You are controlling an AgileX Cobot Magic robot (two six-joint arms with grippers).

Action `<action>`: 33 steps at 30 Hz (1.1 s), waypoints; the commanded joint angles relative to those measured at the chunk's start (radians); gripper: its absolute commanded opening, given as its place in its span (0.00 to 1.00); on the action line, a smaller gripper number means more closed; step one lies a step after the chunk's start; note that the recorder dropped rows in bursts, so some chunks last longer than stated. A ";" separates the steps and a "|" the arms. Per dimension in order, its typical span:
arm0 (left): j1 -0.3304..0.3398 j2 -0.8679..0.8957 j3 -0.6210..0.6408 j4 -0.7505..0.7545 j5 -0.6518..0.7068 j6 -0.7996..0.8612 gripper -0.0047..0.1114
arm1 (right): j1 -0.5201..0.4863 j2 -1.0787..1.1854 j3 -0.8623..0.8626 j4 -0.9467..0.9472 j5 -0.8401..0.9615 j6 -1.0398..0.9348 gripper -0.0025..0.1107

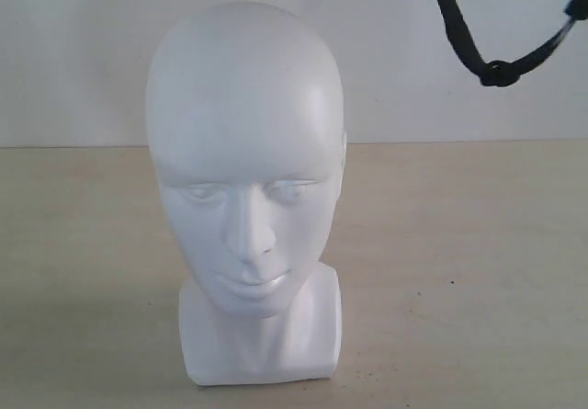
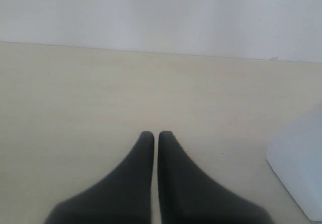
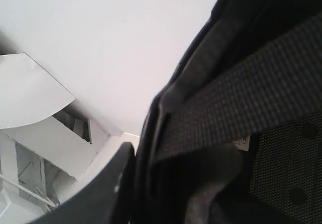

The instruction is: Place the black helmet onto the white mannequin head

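While the white mannequin head [image 1: 245,188] stands upright and bare on the beige worktop [image 1: 459,271], the left tool [image 2: 156,136] hovers low beside its base, fingers pressed together on nothing. The right tool [image 3: 136,158] pinches the black helmet [image 3: 241,113], held high; only its strap [image 1: 487,41] dangles into the exterior view.

Lighting bright, diffuse, slightly washed out. Soft glare on the white mannequin head [image 1: 246,152]; faint shadow on the bench [image 1: 459,271]. Wrist views blurred close-up.
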 commanded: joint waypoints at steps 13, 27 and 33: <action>0.002 -0.004 0.004 -0.009 -0.001 0.002 0.08 | 0.230 0.046 -0.039 0.265 -0.229 -0.427 0.02; 0.002 -0.004 0.004 -0.009 -0.001 0.002 0.08 | 0.352 0.020 -0.041 0.331 -0.092 -0.949 0.02; 0.002 -0.004 0.004 -0.009 -0.001 0.002 0.08 | 0.369 0.014 -0.041 0.344 -0.031 -1.099 0.02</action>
